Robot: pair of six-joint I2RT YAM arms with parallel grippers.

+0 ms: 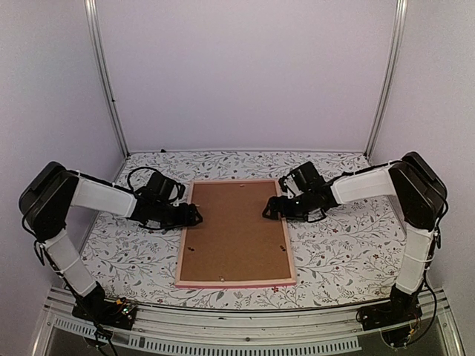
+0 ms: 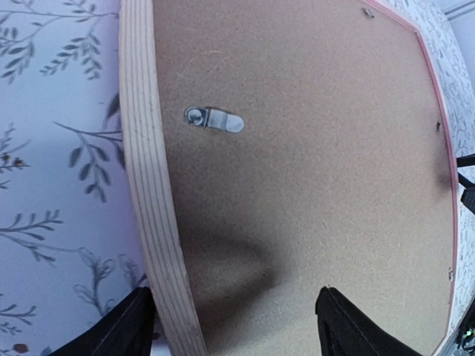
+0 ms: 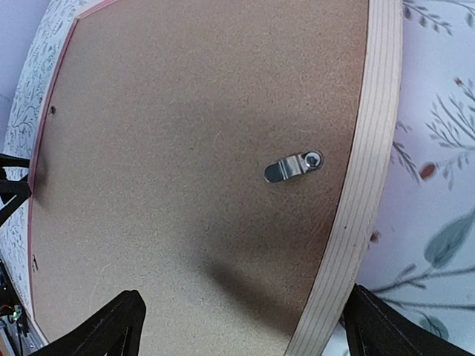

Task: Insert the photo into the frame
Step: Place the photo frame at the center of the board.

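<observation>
The pink frame (image 1: 236,282) lies face down in the middle of the table, with a brown backing board (image 1: 234,230) filling its back. The photo is hidden. My left gripper (image 1: 194,216) is open and straddles the frame's left rail (image 2: 152,208), one finger over the cloth and the other over the board (image 2: 312,163). On the opposite side my right gripper (image 1: 269,211) is open as well, astride the right rail (image 3: 364,193). In the wrist views the left gripper (image 2: 231,297) and right gripper (image 3: 245,295) hold nothing. A metal turn clip (image 2: 215,119) lies ahead of the left fingers, another clip (image 3: 295,167) ahead of the right.
A floral tablecloth (image 1: 334,252) covers the table around the frame. White walls with metal corner posts (image 1: 107,81) close in the back and sides. The arm bases stand at the near edge.
</observation>
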